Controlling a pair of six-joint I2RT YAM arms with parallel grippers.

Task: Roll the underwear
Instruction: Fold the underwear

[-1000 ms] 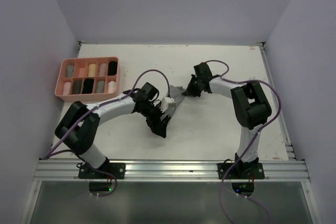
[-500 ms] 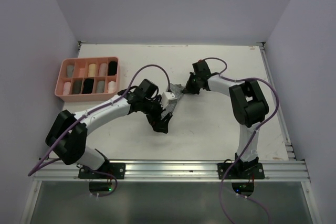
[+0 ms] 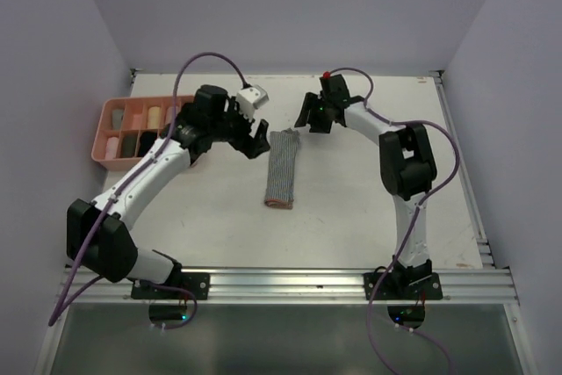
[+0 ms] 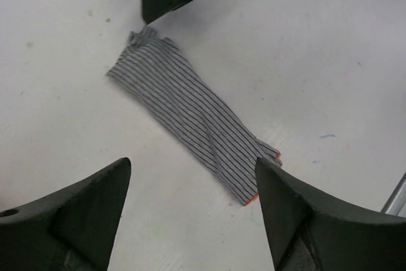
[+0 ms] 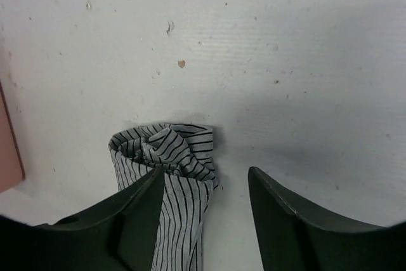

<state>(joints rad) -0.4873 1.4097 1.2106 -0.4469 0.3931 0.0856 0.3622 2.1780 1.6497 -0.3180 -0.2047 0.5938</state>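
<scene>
The pink tray (image 3: 99,133) far left holds rolls in its compartments. My left jaws hang spread, gripping nothing. The striped underwear (image 3: 281,169) lies on the bench (image 3: 369,217), folded into a flat strip, not yet rolled. My right jaws, parted and empty, hover at its far end. All the rolling remains, I judge.

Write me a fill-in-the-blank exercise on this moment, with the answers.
1. The striped underwear lies on the table as a long flat strip, not yet ____.
2. The left gripper and the right gripper are both ____, holding nothing.
3. The pink tray sits on the side of the ____ arm.

Missing words: rolled; open; left
</scene>
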